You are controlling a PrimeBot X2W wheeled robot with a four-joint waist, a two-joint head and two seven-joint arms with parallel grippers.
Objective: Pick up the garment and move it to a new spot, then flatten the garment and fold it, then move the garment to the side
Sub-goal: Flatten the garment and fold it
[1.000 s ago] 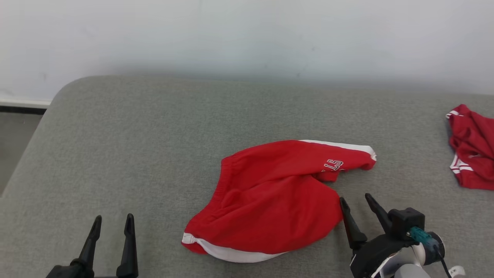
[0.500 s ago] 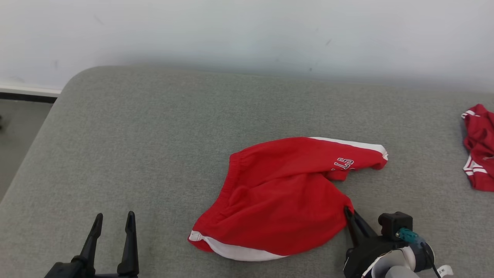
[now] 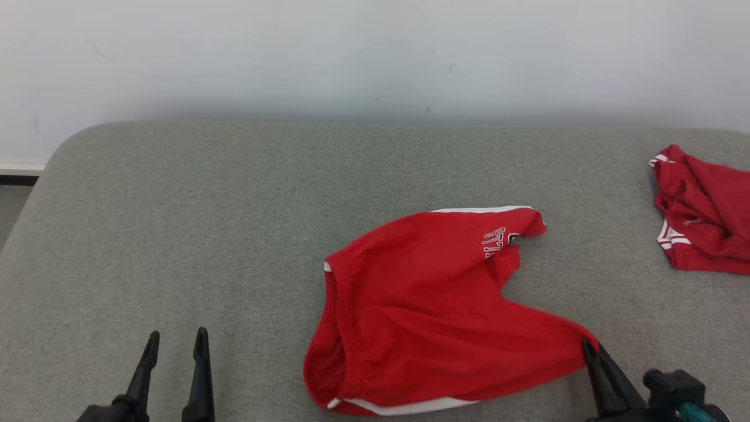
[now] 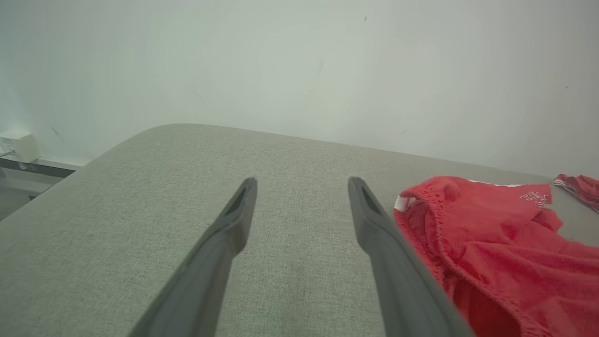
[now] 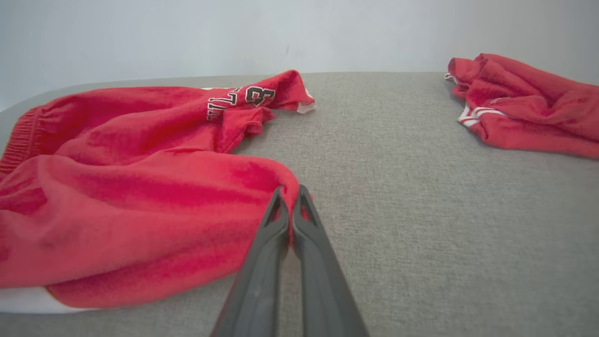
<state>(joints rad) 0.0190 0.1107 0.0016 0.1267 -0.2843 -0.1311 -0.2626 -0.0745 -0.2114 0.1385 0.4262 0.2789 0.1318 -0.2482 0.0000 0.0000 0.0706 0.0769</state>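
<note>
Red garment (image 3: 422,305): rumpled.
Right gripper (image 3: 589,347): five o'clock, clamped apparently on hem.
Left gripper (image 3: 178,333): seven o'clock, spread, empty.

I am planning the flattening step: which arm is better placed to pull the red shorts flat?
Probably the right: the right gripper is shut on a corner of the red shorts; the left gripper hangs open beside them, not touching.

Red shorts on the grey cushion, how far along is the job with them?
Early. Done: the right pincer is shut on a leg corner of the red shorts, so the grasp is made. In hand: the pick-up; the shorts lie rumpled on the grey cushion, one leg stretched toward that pincer. Left: moving, flattening, folding and setting aside. The left pincer hangs open, touching nothing.
</note>
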